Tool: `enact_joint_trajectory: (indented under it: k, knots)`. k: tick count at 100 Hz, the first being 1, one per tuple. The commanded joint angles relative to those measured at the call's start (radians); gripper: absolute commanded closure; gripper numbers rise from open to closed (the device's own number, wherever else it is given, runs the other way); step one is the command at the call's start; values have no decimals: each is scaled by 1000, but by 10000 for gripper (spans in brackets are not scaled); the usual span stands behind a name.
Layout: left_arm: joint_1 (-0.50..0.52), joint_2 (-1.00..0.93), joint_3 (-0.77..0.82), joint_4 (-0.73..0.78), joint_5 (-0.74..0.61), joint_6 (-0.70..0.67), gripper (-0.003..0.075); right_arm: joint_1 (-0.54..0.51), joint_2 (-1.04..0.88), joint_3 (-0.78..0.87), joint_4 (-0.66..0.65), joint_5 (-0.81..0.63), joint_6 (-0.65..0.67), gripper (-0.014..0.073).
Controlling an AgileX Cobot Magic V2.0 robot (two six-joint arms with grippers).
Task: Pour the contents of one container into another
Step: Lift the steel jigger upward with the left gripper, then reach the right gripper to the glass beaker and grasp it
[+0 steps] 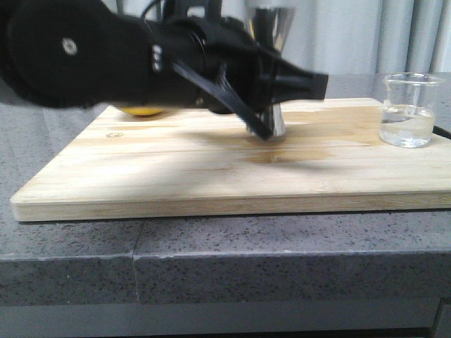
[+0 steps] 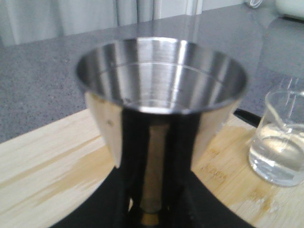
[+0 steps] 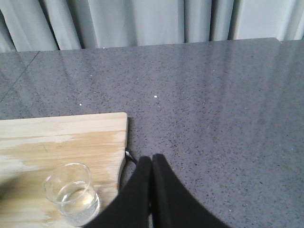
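Clamped on the narrow waist of the steel jigger (image 2: 161, 90), the left gripper (image 1: 271, 105) held the vessel upright over the wooden board (image 1: 176, 169), its fingers (image 2: 130, 156) rising on either side of the lower cone. The glass beaker (image 1: 409, 110) stood to the right of that gripper, well apart, near the board's right end and partly filled with clear liquid.

The right gripper (image 3: 152, 190) hung off the board's edge above the grey counter (image 3: 213, 95), its jaws pressed together on nothing, with the beaker (image 3: 71, 194) just beside it.

Trouble looked likeliest at the pickup: closed jaws brought in low could knock the beaker and spill it, and the board already showed damp patches. A loose hold on the slim waist might also let the jigger tip.

Only the left wrist view showed the jigger's bowl, apparently dry. Only the front view showed a yellow lemon (image 1: 144, 110) behind the left arm. Only the right wrist view showed the right gripper.
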Motion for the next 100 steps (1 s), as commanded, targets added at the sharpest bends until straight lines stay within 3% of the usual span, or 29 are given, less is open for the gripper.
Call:
enact_joint_trajectory:
  k: [1,25,43,56,63,100]
  knots:
    - [-4,-106,-31,13,-58,3,739,2,5,21,-12,-136,-11,661]
    - [-1,-259,-31,7,125,3,739,136,5,165,-10,-252,-11,611]
    - [-1,-352,-31,-15,190,3,739,243,5,227,-10,-333,-11,395]
    - [-1,-409,-31,-15,222,3,739,251,7,270,-6,-410,-9,214]
    - [-1,-433,-31,-15,235,3,739,251,8,288,-6,-443,-9,161]
    - [-1,-465,-31,-15,259,3,739,251,174,390,-6,-773,-9,146]
